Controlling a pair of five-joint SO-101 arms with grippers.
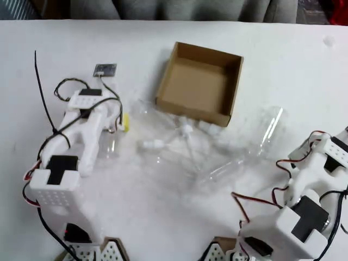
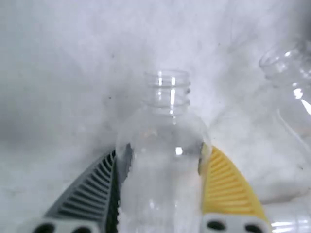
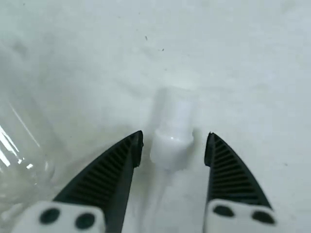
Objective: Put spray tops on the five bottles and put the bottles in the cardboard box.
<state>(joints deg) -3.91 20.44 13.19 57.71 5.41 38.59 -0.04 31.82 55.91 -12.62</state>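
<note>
Lying on the white table (image 1: 272, 49), a heap of clear bottles (image 1: 217, 157) was seen at the centre of the high view, with white spray tops (image 1: 155, 145) scattered among them. The cardboard box (image 1: 196, 81) was placed just above the heap, toward the upper middle, with its brown floor exposed.

At the left of the high view, the left arm (image 1: 81, 136) was stretched over the table, and a yellow fingertip (image 1: 125, 122) was visible beside it. In the left wrist view, the left gripper (image 2: 162, 153) was closed around the body of one uncapped bottle (image 2: 164, 121), which was pressed between the grey finger (image 2: 92, 189) and the yellow finger (image 2: 226, 184), its open threaded neck pointing away from the camera. A second bottle (image 2: 291, 68) was seen at the upper right of that picture.

At the lower right of the high view, the right arm (image 1: 304, 206) was folded. In the right wrist view, the right gripper (image 3: 174, 136) was spread on either side of one spray top (image 3: 175, 111), with a narrow gap left between it and each black finger (image 3: 107, 179). Part of another clear bottle (image 3: 19, 160) was seen at the left edge.
</note>
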